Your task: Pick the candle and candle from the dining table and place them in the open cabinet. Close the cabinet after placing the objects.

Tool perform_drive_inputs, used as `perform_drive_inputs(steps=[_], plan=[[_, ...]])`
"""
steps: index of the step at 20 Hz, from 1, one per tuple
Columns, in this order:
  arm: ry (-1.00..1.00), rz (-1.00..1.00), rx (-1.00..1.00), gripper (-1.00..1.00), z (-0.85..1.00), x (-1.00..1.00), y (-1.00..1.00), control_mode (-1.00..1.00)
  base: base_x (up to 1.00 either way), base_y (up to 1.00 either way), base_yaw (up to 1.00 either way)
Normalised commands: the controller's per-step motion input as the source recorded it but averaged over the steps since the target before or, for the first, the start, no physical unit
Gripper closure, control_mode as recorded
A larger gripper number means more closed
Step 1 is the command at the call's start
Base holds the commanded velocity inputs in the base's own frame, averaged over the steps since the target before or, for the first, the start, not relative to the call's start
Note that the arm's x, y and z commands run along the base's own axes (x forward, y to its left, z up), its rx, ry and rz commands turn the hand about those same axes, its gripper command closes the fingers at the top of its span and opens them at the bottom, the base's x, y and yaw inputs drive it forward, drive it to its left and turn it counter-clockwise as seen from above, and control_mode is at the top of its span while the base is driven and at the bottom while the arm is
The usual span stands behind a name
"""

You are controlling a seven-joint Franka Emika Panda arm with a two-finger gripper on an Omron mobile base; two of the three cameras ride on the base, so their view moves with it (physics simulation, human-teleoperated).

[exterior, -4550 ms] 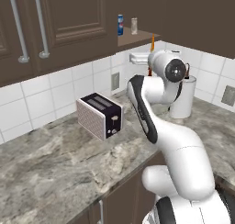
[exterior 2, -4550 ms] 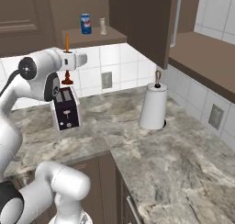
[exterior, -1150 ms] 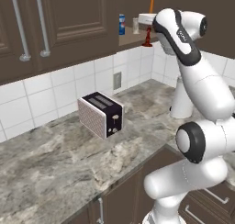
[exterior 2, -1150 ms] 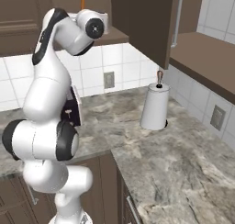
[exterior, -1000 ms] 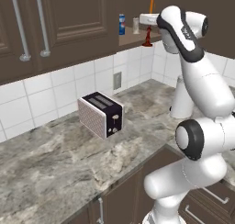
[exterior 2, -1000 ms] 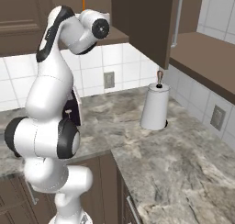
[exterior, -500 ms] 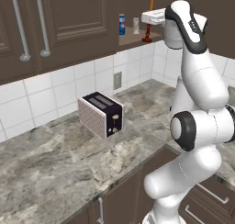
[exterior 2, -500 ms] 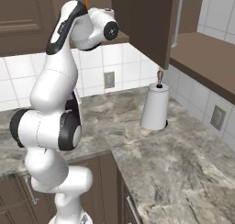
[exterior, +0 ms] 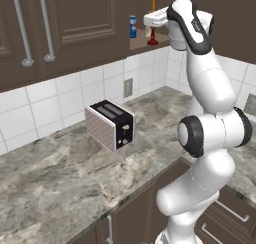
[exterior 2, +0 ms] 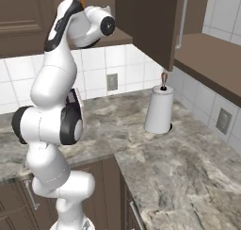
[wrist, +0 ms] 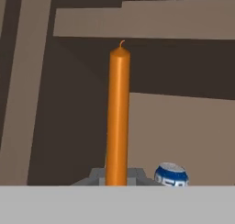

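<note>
White square tiles [exterior: 70,95] line the wall above a grey marbled counter [exterior: 55,180], with a wall socket [exterior: 128,87] set in them. A toaster [exterior: 110,125] and a paper towel roll [exterior 2: 159,110] stand on the counter, dark drawer fronts [exterior: 222,220] below.

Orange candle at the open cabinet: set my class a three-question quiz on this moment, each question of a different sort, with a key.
1. True or false: the end effector is shut on the orange candle.
2. What stands beside the candle in the cabinet? A) blue can B) mug C) toaster
3. Fill in: on the counter, the paper towel roll stands ____.

Key: 1 true; 2 A; 3 upright
</note>
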Motion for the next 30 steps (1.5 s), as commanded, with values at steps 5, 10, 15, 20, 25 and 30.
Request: perform_drive_inputs(steps=[5,10,15,20,25,30], plan=[[0.00,0.00,0.00,1.00,0.00,0.07,0.00,-1.00,0.00,0.00,0.00],[-0.01,0.00,0.00,1.00,-0.01,0.29,0.00,-1.00,0.00,0.00,0.00],[0.00,0.00,0.04,1.00,-0.12,0.24,0.00,-1.00,0.00,0.00,0.00],[-0.05,0.00,0.00,1.00,0.00,0.32,0.00,-1.00,0.00,0.00,0.00],[-0.08,-0.04,0.00,1.00,-0.02,0.38,0.06,-1.00,0.00,0.00,0.00],[-0.04,-0.02,0.00,1.00,-0.13,0.49,0.13,-1.00,0.00,0.00,0.00]])
